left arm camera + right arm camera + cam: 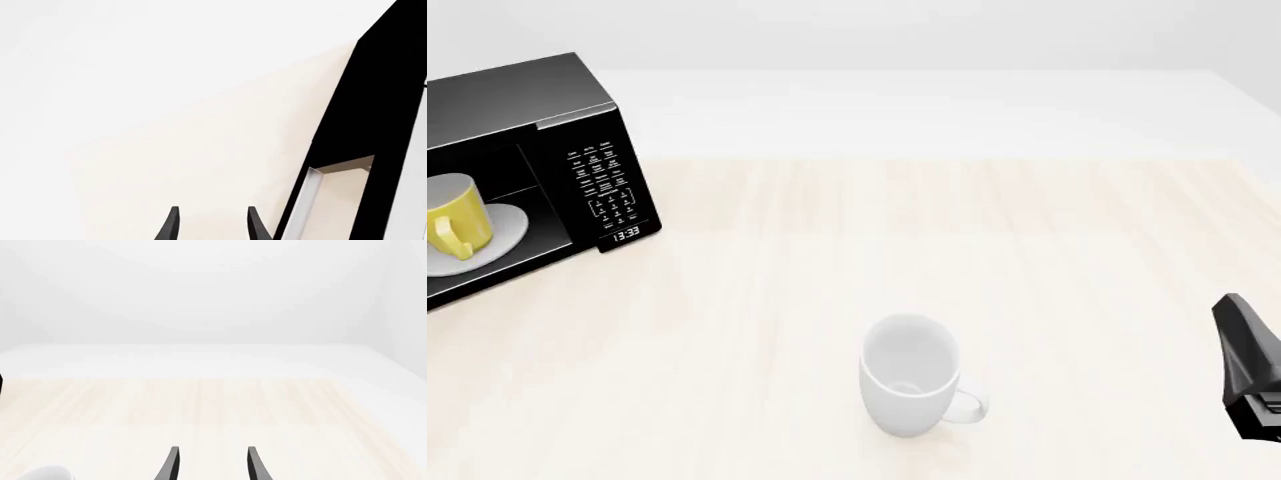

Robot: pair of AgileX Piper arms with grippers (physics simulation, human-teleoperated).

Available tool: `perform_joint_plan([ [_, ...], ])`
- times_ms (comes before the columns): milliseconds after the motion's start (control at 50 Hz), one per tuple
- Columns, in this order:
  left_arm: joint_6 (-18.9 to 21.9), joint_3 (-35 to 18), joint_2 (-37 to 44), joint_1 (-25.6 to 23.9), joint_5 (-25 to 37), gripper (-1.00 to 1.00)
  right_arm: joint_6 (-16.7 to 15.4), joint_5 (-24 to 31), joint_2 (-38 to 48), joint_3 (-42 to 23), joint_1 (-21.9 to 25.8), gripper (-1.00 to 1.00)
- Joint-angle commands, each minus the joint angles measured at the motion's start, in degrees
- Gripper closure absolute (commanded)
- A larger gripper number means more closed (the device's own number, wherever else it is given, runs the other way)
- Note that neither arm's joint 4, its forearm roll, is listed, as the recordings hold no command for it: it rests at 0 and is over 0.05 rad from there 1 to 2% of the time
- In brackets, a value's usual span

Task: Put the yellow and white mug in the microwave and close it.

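Pale wooden table [961,230] carried the microwave [587,130] at its far left edge with the yellow and white mug [457,222] already inside on the turntable plate [507,228], well apart from both the left gripper [212,227] and right gripper [212,467], whose jaws stood parted and empty.

Yellow mug [454,222], black microwave [521,100]
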Motion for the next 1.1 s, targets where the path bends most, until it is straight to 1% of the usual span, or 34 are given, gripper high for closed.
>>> perform_joint_plan([
  [20,-0.4,0.8,1.4,-3.2,-1.0,-1.00,0.0,0.0,0.0,0.0,0.0,-1.00],
  [60,-0.7,1.1,1.7,-4.6,-1.3,-1.00,0.0,0.0,0.0,0.0,0.0,-1.00],
  [280,-1.2,1.2,2.5,-6.3,-1.8,-1.00,0.0,0.0,0.0,0.0,0.0,-1.00],
  [400,-2.2,1.4,2.3,-8.3,-1.6,-1.00,0.0,0.0,0.0,0.0,0.0,-1.00],
  [420,-3.0,1.6,2.0,-9.9,-1.5,-1.00,0.0,0.0,0.0,0.0,0.0,-1.00],
  [560,-3.5,1.7,1.6,-11.4,-1.5,-1.00,0.0,0.0,0.0,0.0,0.0,-1.00],
  [580,-4.6,2.0,1.1,-13.2,-1.6,-1.00,0.0,0.0,0.0,0.0,0.0,-1.00],
  [620,-4.5,2.0,1.4,-13.2,-1.8,-1.00,0.0,0.0,0.0,0.0,0.0,-1.00],
  [660,-5.1,2.1,0.7,-14.4,-1.3,-1.00,0.0,0.0,0.0,0.0,0.0,-1.00],
  [1040,-6.0,2.0,0.6,-17.8,-2.1,-1.00,0.0,0.0,0.0,0.0,0.0,-1.00],
  [1100,-5.3,2.1,0.9,-17.6,-3.1,-1.00,0.0,0.0,0.0,0.0,0.0,-1.00],
])
